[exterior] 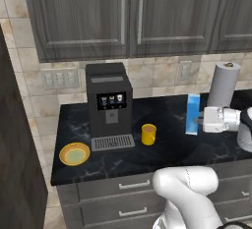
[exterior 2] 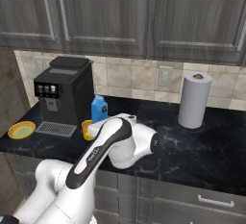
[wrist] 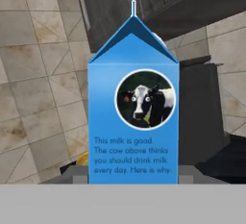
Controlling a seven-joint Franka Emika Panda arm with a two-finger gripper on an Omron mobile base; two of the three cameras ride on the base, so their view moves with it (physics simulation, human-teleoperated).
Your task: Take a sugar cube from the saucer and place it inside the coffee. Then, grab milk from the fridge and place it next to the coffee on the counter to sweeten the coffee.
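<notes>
So the end effector (exterior: 199,121) is clamped on the milk (exterior: 193,114), jaws partly closed on either side of the carton, holding it upright over the right part of the bench (exterior: 167,149). From the left base view you can see the coffee (exterior: 148,134) sitting well left of the carton, just beside the coffee machine's (exterior: 109,105) drip tray, with the saucer (exterior: 75,154) near the front left corner. The right base view hides most of the mug behind the arm, but shows the paper towel roll (exterior 2: 194,100) toward the back edge. The hand view gives the carton's cow label close up; can't tell whether its bottom touches the bench.
</notes>
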